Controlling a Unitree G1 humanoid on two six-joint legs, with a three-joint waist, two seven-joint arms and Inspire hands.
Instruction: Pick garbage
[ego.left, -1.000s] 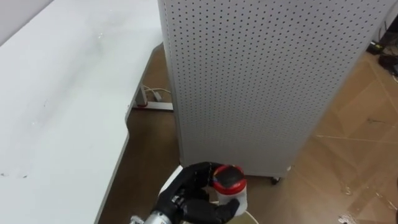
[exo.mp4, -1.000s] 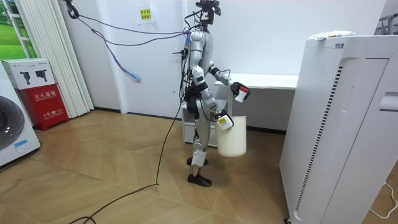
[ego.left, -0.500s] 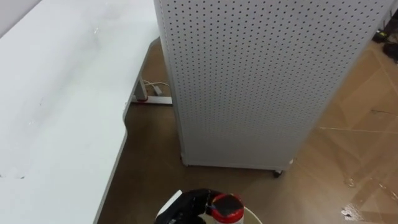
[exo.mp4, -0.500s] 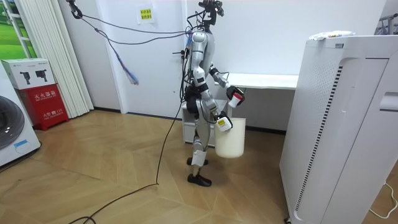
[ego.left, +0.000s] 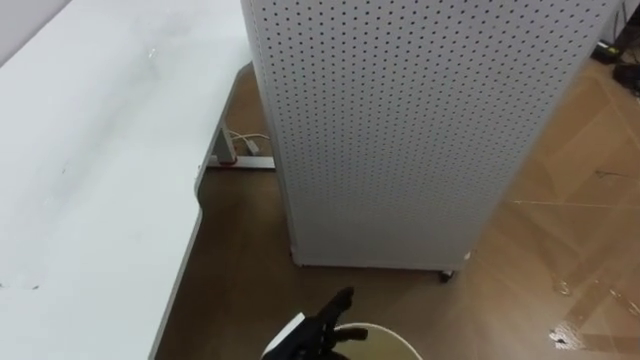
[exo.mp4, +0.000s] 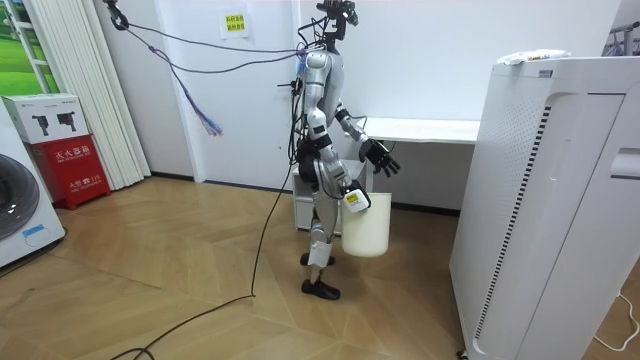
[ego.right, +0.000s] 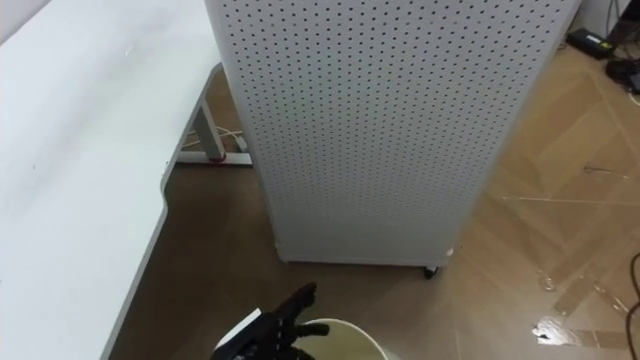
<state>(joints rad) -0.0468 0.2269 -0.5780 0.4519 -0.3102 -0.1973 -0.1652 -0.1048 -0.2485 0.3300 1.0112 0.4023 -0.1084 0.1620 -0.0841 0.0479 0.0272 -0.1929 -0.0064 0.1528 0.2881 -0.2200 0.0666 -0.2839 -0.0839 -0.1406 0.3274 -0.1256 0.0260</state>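
Observation:
My left hand is at the bottom edge of the eye views, fingers spread and open, right beside the rim of the white bin. Nothing is between its fingers. In the room view that left hand is raised in front of my body, open, above the white bin. The bin hangs at hip height from my right hand, which is curled on its rim. I stand beside the white table, facing the tall white cabinet.
A white table runs along my left. A tall perforated white cabinet on castors stands straight ahead. A power strip lies on the wooden floor under the table. Small white scraps lie at the lower right.
My left hand held a red-capped container, lowered it over the bin and opened; the container has left the hand. The bin swung slightly closer to my legs.

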